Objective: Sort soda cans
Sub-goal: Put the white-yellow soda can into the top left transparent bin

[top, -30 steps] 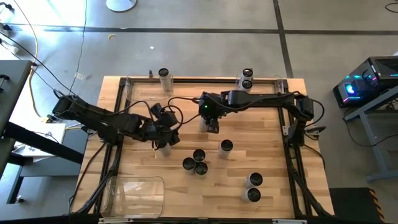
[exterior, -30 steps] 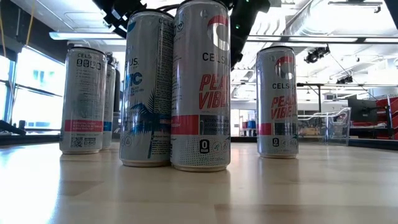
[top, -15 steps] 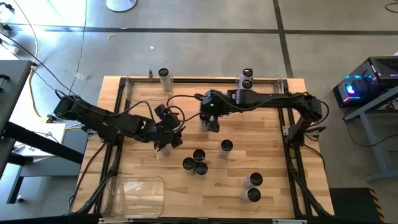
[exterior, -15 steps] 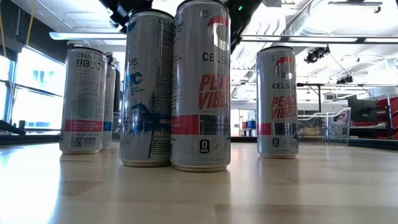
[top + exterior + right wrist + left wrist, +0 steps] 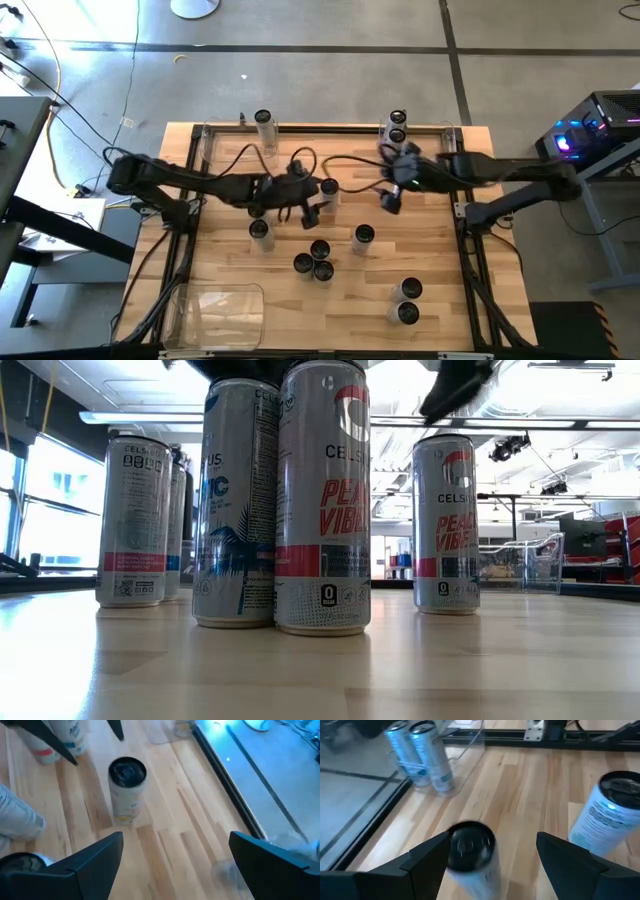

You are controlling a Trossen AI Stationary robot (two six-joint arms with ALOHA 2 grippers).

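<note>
— Cans (image 5: 320, 260) stand scattered mid-table; left gripper (image 5: 312, 200) hovers open beside one (image 5: 329, 190), right gripper (image 5: 390, 193) open, empty.
— Light, slick, dentable, probably; grip mid-wall.

Table (image 5: 440, 260) is showing pale, smooth wood planking. Cans (image 5: 323, 500) are showing glossy printed metal. Bin (image 5: 222, 312) is showing clear plastic.
</note>
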